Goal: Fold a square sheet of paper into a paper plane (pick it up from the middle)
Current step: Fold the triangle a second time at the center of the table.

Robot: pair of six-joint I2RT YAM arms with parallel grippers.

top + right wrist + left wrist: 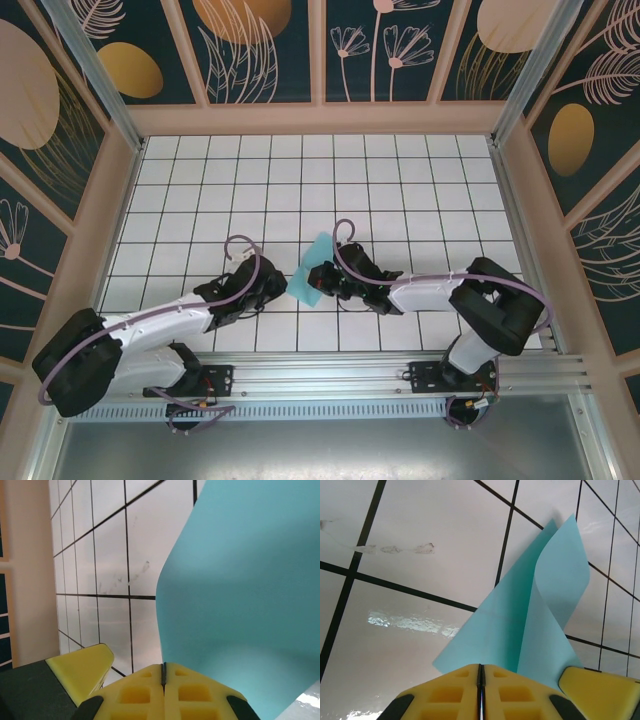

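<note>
i see the light-blue sheet of paper (pixel 313 268), partly folded, held over the white gridded surface (pixel 400 180) near its front middle. my left hand (pixel 481 680) and right hand (pixel 163 675) are both pinched together on its lower edge. scuff marks (pixel 395 548) smudge the tiles. dark floral wall panels (pixel 250 50) ring the space.

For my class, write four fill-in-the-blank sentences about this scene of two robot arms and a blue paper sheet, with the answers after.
1. The thin curled sheet of paper held between the arms is light ____ in colour.
2. The yellow-fingered left gripper is ____ on that sheet.
3. The right gripper pinches the same sheet, so ____ grippers hold it.
4. The table below has ____ square tiles with black lines.
Missing words: blue; shut; two; white.
</note>
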